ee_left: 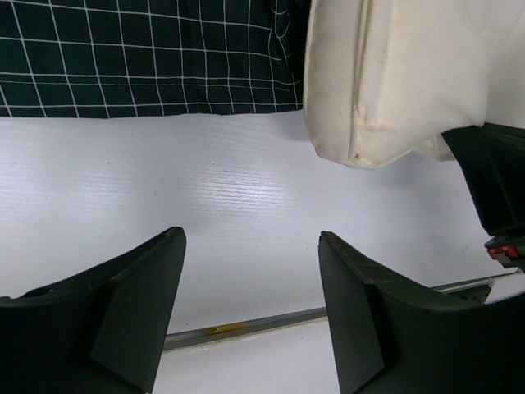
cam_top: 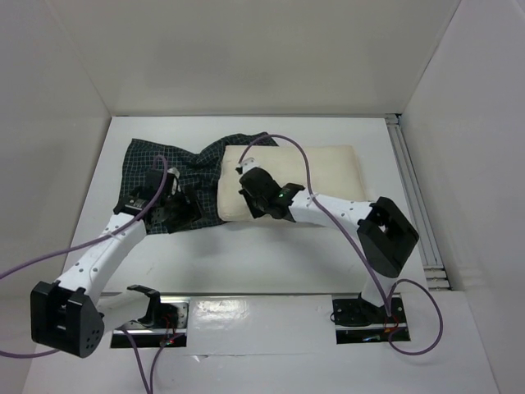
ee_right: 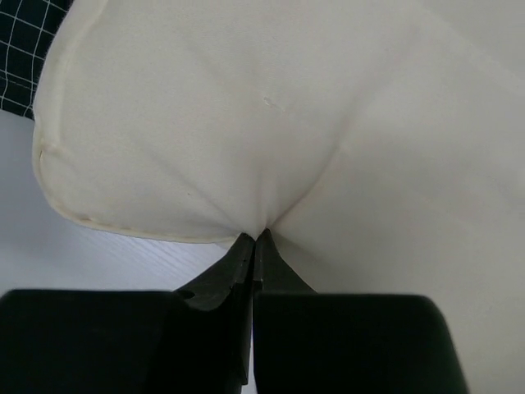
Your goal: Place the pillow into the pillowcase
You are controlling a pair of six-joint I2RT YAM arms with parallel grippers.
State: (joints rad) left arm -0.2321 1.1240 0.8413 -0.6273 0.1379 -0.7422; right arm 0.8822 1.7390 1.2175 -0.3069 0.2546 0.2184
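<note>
right gripper (ee_right: 254, 238) pinched a fold of the pillow (ee_right: 246, 123) on its near edge, close to the left corner, jaws pressed together on the cream fabric so that creases fanned out from the bite. the pillow lay flat across the middle and right of the table (cam_top: 246, 263), almost all of it bare and outside the pillowcase (cam_top: 184, 168), which sat crumpled in a heap just to its left. the dark checked cloth touched the pillow's left end and lapped around its far left corner; whether that corner had entered the mouth of the case could not be told from the overhead view. the near left corner, seen from the left wrist, was plainly uncovered, with a strip of the case lying flat beside it on the white surface. left gripper (ee_left: 250, 238) hovered low over bare table just in front of the case's near edge, jaws spread and holding nothing. by the look of it, the job stood at an early stage: one gripper had the pillow, but neither had the case's opening, which had yet to be found and held wide, and nearly the whole length of the pillow had yet to go in.
</note>
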